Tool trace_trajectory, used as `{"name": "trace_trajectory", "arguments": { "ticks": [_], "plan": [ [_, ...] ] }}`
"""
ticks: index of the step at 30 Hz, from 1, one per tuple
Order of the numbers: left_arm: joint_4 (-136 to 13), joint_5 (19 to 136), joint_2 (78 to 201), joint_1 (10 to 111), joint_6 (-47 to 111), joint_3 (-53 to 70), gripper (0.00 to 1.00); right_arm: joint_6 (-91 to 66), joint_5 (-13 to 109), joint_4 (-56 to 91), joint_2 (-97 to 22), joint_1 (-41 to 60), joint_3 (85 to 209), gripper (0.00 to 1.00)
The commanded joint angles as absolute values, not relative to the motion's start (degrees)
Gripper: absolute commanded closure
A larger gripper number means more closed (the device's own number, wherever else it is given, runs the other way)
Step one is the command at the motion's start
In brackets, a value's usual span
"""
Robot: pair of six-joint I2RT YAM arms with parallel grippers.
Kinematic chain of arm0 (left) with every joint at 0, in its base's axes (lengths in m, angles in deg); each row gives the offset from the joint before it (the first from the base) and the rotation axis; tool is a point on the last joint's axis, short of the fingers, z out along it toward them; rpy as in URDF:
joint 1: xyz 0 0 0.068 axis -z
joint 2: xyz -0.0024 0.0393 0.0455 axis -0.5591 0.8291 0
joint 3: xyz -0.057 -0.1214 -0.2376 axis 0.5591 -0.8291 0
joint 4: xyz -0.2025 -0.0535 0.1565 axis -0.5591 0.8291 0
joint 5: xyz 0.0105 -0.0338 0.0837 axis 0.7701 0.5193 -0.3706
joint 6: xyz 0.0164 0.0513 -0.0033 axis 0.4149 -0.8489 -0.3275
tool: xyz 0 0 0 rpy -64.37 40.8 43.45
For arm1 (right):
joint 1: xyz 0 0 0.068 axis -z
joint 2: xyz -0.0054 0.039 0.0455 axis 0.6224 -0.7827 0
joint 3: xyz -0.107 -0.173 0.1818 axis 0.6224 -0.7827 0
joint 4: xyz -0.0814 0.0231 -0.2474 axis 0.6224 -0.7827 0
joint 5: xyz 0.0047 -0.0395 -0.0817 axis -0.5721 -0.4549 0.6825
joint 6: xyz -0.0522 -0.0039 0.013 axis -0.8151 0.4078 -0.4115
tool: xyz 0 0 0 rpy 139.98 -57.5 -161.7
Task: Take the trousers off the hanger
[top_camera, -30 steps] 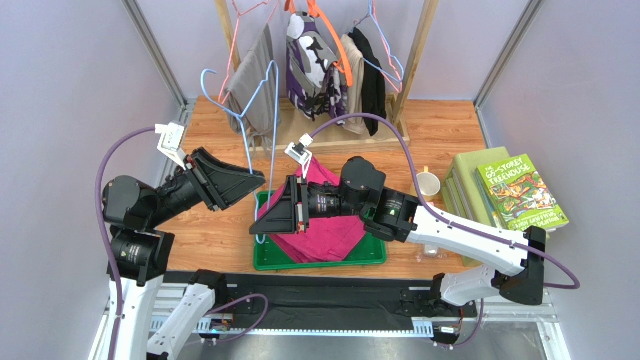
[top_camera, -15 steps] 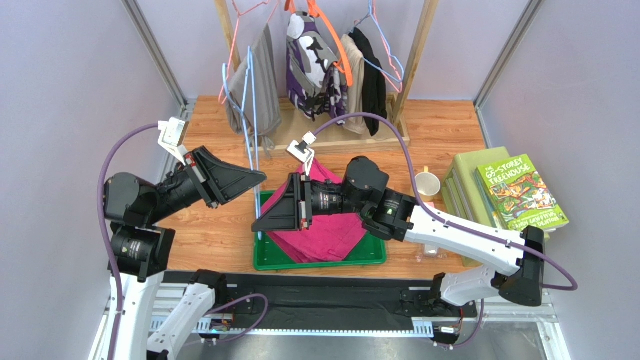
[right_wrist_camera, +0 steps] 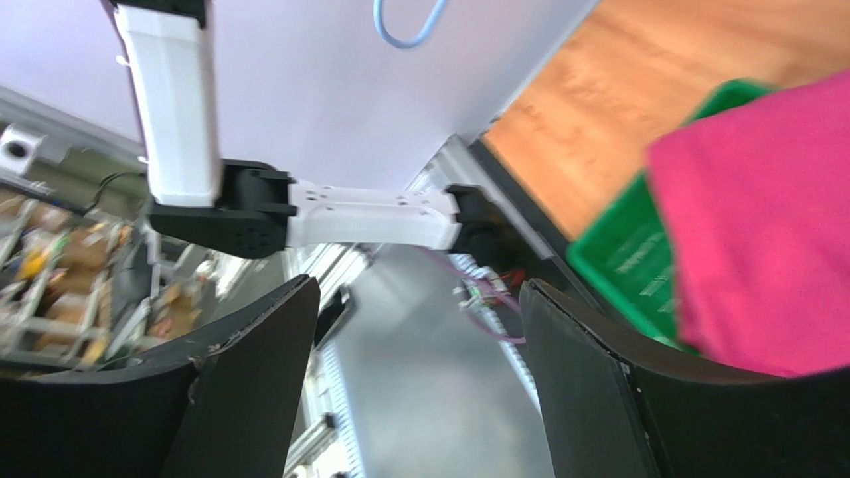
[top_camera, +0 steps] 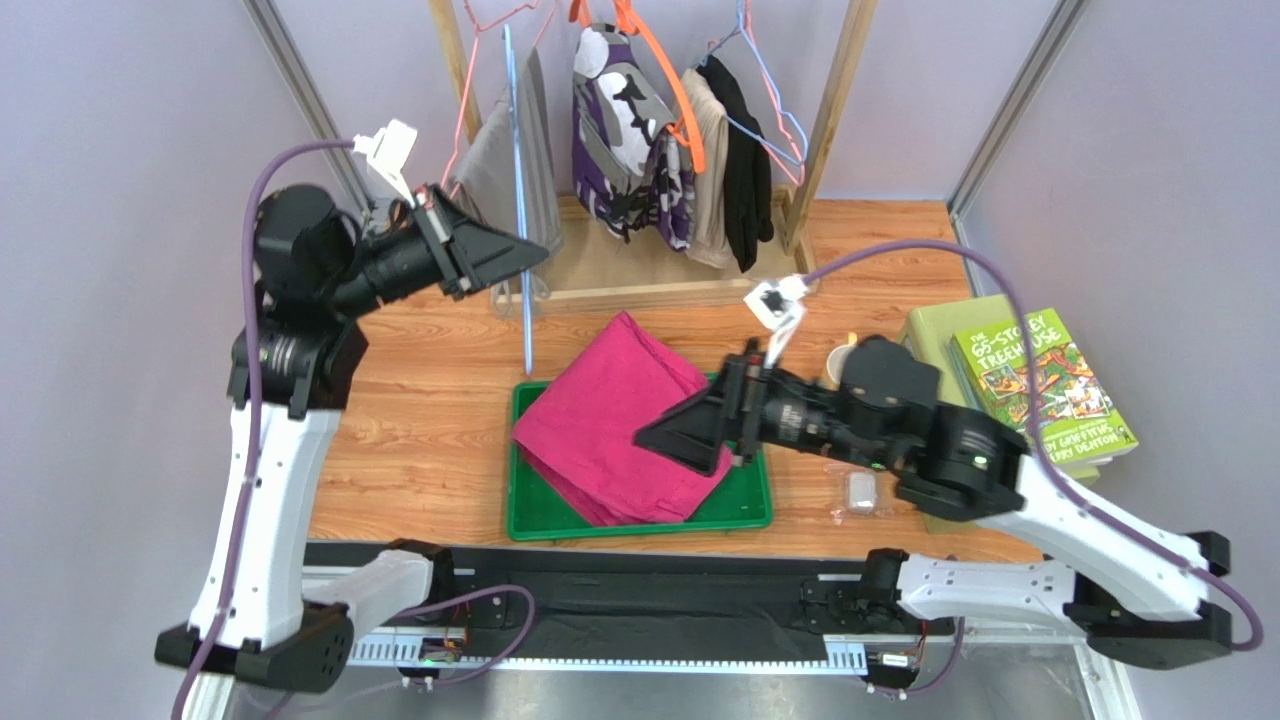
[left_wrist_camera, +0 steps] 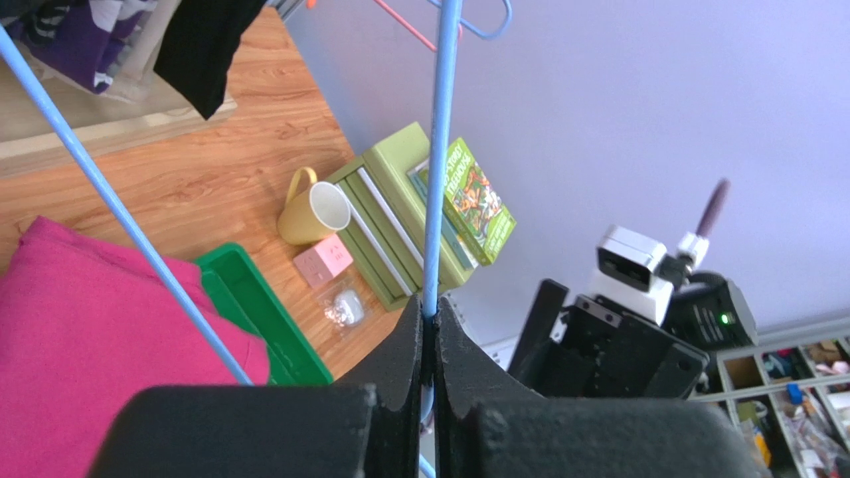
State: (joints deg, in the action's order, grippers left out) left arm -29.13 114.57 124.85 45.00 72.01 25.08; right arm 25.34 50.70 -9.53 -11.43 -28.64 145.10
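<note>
At the left, the left end effector (top_camera: 529,252) is raised above the far-left part of the table (top_camera: 428,413), clenched on the hanger (top_camera: 526,323). The left wrist view shows its two fingers pressed together on one thin blue wire of the hanger (left_wrist_camera: 439,149), with another wire running slantwise in front of the cloth below. From above the hanger shows edge-on as a narrow blue line. Its lower end is near the far-left corner of the tray (top_camera: 646,528), and nothing hangs on it.

Behind it, along the far edge of the table, a wooden rack (top_camera: 834,105) carries grey, purple-white and black clothes on other hangers.

The trousers (top_camera: 616,420) lie folded in the green tray at the middle of the near edge. They cover most of it, and one corner reaches over the tray's far rim onto the wood. They are off the hanger.

The right end effector (top_camera: 649,438) hovers over the right part of the trousers, pointing left. In the right wrist view its fingers (right_wrist_camera: 249,368) stand wide apart, released, with nothing between them.

Further right are a small clear packet (top_camera: 861,492) near the tray, a pale yellow mug (top_camera: 857,365), and a stack of green books (top_camera: 1044,383) at the right edge.
</note>
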Motion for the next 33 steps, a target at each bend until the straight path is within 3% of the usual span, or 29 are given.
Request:
{"name": "trace_trajectory", "arguments": {
  "ticks": [1, 12, 24, 33],
  "plan": [
    [-24.57, 113.83, 133.64, 44.89, 70.32, 34.94, 1.0, 18.39, 63.9, -25.3, -3.86, -28.66, 147.8, 0.21],
    [-19.46, 117.69, 164.57, 43.4, 79.88, 69.65, 1.0, 19.35, 71.9, -35.87, 10.29, -28.66, 146.22, 0.21],
    [-32.9, 118.04, 172.15, 40.32, 95.27, 73.44, 1.0, 20.14, 73.93, -39.13, 15.14, -28.66, 146.4, 0.22],
    [-33.79, 117.53, 175.41, 40.06, 100.64, 75.75, 1.0, 21.19, 72.61, -36.59, 15.4, -28.66, 144.2, 0.23]
  ]
}}
